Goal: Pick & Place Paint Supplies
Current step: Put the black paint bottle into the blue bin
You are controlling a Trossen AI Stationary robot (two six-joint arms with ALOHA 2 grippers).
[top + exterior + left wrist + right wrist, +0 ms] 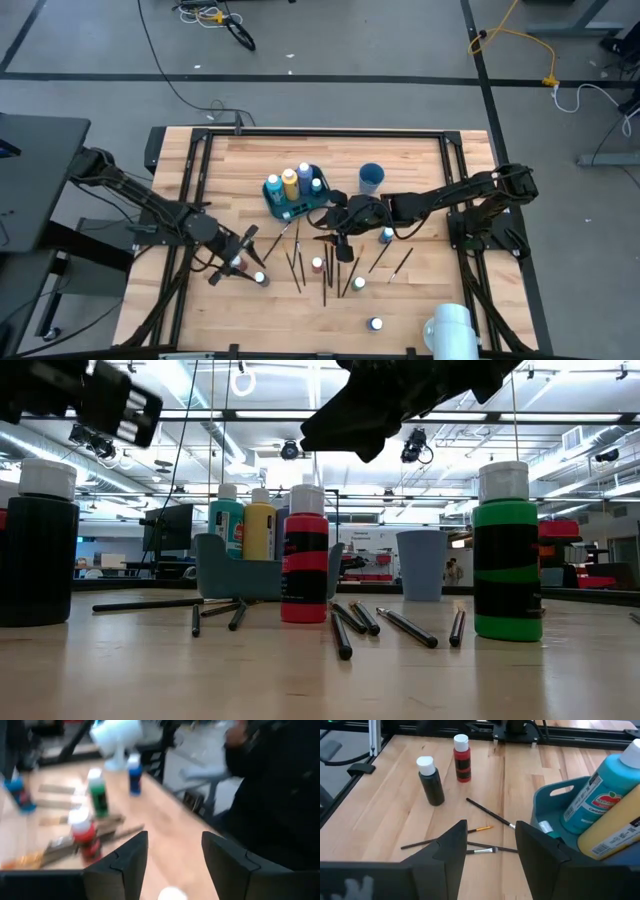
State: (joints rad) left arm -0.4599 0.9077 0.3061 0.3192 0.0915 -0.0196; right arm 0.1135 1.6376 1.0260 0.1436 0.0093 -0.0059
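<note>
The paint bottles stand apart on the wooden table: black [260, 278], red [318, 265], green [359, 284] and two blue [387, 236] [375, 324]. Thin paintbrushes [296, 262] lie flat among them. Several more bottles stand in the teal bin [283, 209]. My left gripper [250, 255] hovers open at the near left; a white cap [172, 894] shows just below its fingers, untouched. My right gripper [328, 218] hangs open beside the bin's right end, above the brushes [490, 814], with the black [431, 781] and a red bottle [461, 758] farther off.
A blue cup [371, 178] stands right of the bin at the far side. A white object [450, 330] sits at the near right edge. A dark metal frame [190, 200] borders the table. Bare wood lies along the near edge and at the far left.
</note>
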